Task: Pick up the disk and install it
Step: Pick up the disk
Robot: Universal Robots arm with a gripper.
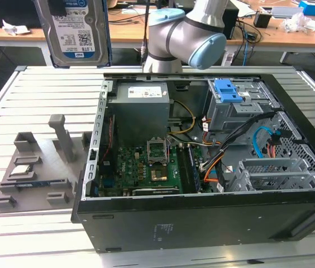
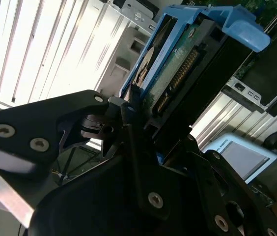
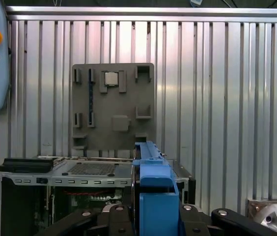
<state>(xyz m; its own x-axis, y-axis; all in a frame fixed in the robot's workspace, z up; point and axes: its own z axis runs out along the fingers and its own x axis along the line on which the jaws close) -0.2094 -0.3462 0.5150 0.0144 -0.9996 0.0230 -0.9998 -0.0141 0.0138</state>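
blue plastic of the caddy frame fills the gap of the pincer point(image 2: 138, 105), whose black fingers point(image 2: 128, 123) are clenched on the disk point(image 2: 178, 64) at its upper end. the disk stands on edge in that grasp, its connector row and circuit side showing in the second wrist view. in the first wrist view the caddy's narrow blue edge point(image 3: 153, 196) runs straight out of the pincer point(image 3: 153, 219), a black finger on either side.

in the exterior view the disk point(image 1: 74, 30) hangs in the air with its white-and-blue label facing the camera, clear of everything on the table.

below the pincer, nearest to it, is the open computer case point(image 3: 79, 169), lying on its side with the motherboard point(image 1: 146, 167) bare and a blue bracket point(image 1: 227, 90) in the drive bay. farther from the pincer, just beside the case, a grey fixture tray point(image 3: 114, 108) lies flat on the slatted metal table point(image 3: 217, 98), with a small silver chip point(image 3: 111, 78) sitting in one of its pockets. farthest off, the grey and pale blue robot arm point(image 1: 185, 36) rises behind the case.
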